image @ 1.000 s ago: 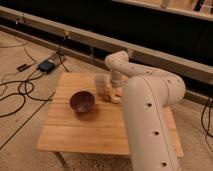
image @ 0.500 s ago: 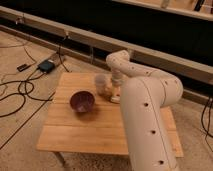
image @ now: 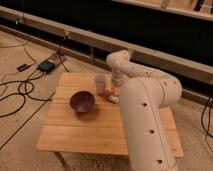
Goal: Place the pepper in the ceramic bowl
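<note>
The gripper [image: 114, 93], low over the wooden table [image: 90, 131] just right of the small pale cup [image: 100, 83], has drawn its fingers together. A second ago they stood spread, half a second ago they were partway in, and now they are closed. The small pale bits lying right of the cup look more covered by the fingers than before. Whether the pepper is caught between them cannot be made out. Any shift of the arm [image: 146, 102] beside the cup is too slight to tell.

claw [image: 115, 93]: closed, low over table [image: 100, 132], beside cup [image: 100, 83] | ceramic bowl [image: 82, 101]: apart, left
</note>
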